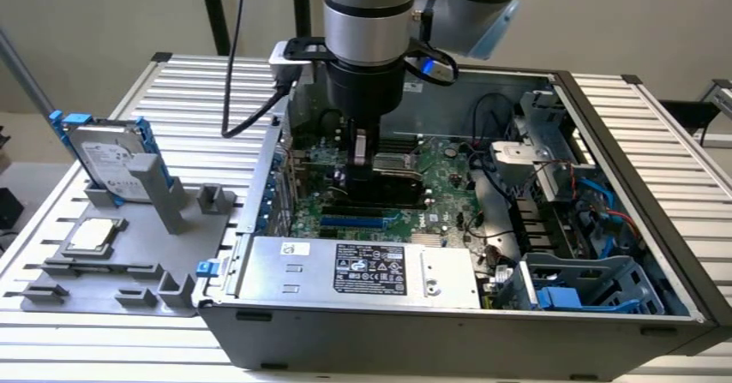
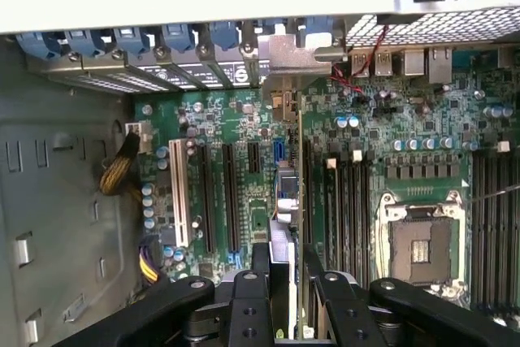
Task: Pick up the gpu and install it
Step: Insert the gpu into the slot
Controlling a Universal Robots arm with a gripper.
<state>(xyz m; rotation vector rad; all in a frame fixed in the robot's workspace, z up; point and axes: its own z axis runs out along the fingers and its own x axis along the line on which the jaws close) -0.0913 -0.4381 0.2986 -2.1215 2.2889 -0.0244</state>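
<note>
Hand [image 2: 286, 258] grips gpu [image 2: 300, 176] inside case [image 1: 458, 336] on slatted table [image 1: 657, 130]

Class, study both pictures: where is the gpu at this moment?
In the wrist view the gpu stands on edge inside the open computer case, held by the tool over the motherboard, between the black expansion slots and the memory slots.

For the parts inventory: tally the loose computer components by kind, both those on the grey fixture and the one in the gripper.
Silver hard drive with blue rails: 1
Small square silver CPU chip: 1
Thin black GPU card with silver metal bracket: 1
Total: 3
</note>
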